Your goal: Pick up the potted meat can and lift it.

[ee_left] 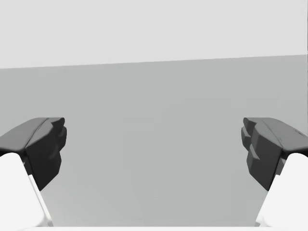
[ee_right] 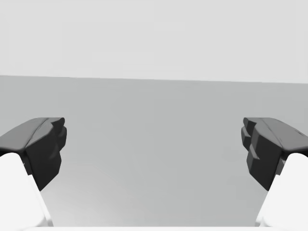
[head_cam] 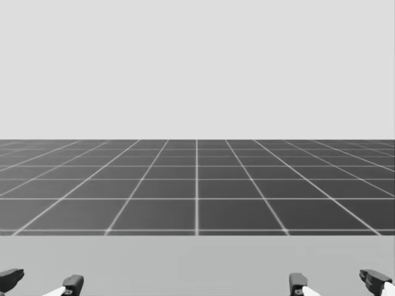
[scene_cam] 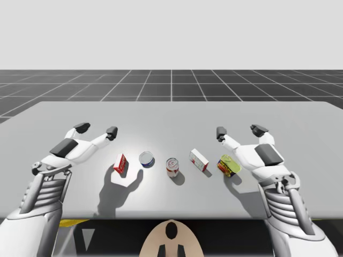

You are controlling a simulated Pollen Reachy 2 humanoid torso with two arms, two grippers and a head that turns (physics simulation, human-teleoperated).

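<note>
The potted meat can (scene_cam: 228, 165), a squat can with a green, yellow and red label, stands on the grey table (scene_cam: 171, 118) at the right end of a row of items. My right gripper (scene_cam: 239, 131) is open, its hand just right of the can and its fingertips past it toward the far side. On the left, my left gripper (scene_cam: 96, 130) is open above the table, beyond a red box (scene_cam: 121, 163). In the head view both open grippers, left (head_cam: 42, 280) and right (head_cam: 335, 280), peek in low. Bare table lies ahead of my left gripper (ee_left: 154, 149) and my right gripper (ee_right: 154, 149).
Between the red box and the meat can stand a blue-and-white can (scene_cam: 146, 158), a red-and-white can (scene_cam: 172, 166) and a white-and-red box (scene_cam: 199, 159). The table's far half is bare. A dark gridded floor (head_cam: 197, 185) lies beyond the table.
</note>
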